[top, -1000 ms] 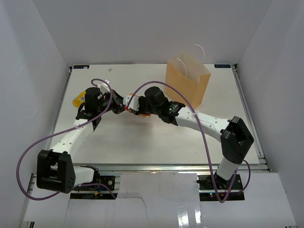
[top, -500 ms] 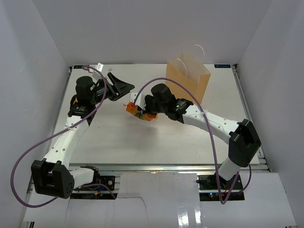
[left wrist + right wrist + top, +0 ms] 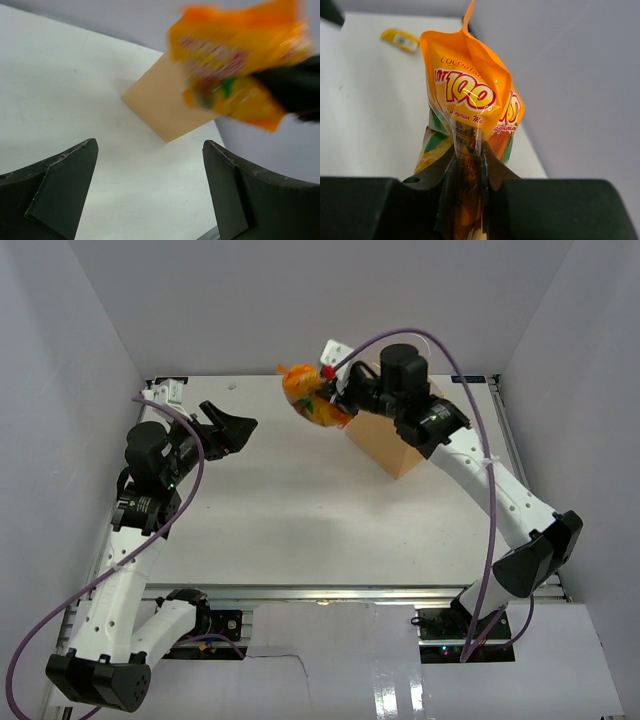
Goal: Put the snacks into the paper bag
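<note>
My right gripper (image 3: 332, 390) is shut on an orange snack bag (image 3: 308, 400) and holds it high in the air, just left of the top of the tan paper bag (image 3: 385, 445). In the right wrist view the jaws (image 3: 467, 172) pinch the crinkled orange snack bag (image 3: 465, 95) at its sealed edge. A yellow packet (image 3: 400, 40) lies on the table beyond it. My left gripper (image 3: 228, 425) stands open and empty, raised at the left. Its wrist view looks between the wide fingers (image 3: 260, 195) at the paper bag (image 3: 165, 107) and the blurred orange bag (image 3: 235, 70).
White walls close in the table (image 3: 300, 520) on the left, back and right. The right arm's forearm crosses in front of the paper bag's top. A purple cable loops over each arm.
The right arm has lifted the orange bag from the table's middle up and back to the paper bag's top. The left gripper has opened and pulled away to the left, rising.
</note>
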Robot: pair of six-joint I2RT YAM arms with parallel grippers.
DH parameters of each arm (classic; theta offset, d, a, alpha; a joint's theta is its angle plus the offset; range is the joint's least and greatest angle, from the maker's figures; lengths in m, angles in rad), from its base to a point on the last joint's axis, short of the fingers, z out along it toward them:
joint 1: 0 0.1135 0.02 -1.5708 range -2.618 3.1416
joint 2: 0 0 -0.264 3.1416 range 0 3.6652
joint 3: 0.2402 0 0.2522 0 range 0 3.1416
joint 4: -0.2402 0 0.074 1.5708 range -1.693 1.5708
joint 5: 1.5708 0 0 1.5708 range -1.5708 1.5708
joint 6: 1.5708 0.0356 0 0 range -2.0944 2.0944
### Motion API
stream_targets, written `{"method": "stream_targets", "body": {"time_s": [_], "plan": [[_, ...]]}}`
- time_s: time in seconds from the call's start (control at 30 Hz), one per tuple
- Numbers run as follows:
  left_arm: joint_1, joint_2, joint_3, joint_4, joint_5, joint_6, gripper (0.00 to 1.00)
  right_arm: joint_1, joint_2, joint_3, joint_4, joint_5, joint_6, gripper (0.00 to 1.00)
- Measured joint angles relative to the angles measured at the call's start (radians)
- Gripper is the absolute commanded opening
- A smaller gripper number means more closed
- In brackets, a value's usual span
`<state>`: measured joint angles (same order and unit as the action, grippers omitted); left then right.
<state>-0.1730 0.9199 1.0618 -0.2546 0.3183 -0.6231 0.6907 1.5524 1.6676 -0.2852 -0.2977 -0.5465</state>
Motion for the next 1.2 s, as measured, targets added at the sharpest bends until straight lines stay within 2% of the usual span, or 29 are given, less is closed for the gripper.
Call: {"method": "stream_targets", "body": {"time_s": [0.27,0.47,0.8,1.03,1.1,1.17,1.2], "plan": [[0.001,-0.025,-0.160,-0.069,-0.039,0.024,0.96,-0.204,-0.035,0.279,0.069,-0.021,0.107,0.08],[0.001,-0.028,-0.171,-0.082,-0.042,0.030,0.97,-0.330,-0.039,0.311,0.116,-0.023,0.132,0.08],[0.001,-0.038,-0.195,-0.097,-0.042,0.032,0.97,-0.454,-0.039,0.060,0.122,-0.079,0.137,0.08],[0.001,-0.045,-0.201,-0.114,-0.042,0.032,0.98,-0.495,-0.039,-0.062,0.110,-0.121,0.133,0.08],[0.001,-0.047,-0.201,-0.119,-0.047,0.032,0.98,-0.498,-0.039,-0.088,0.113,-0.128,0.131,0.12],[0.001,-0.047,-0.201,-0.122,-0.053,0.032,0.98,-0.498,-0.041,-0.113,0.116,-0.134,0.129,0.25],[0.001,-0.044,-0.201,-0.128,-0.060,0.031,0.98,-0.498,-0.041,-0.124,0.116,-0.135,0.128,0.39]]}}
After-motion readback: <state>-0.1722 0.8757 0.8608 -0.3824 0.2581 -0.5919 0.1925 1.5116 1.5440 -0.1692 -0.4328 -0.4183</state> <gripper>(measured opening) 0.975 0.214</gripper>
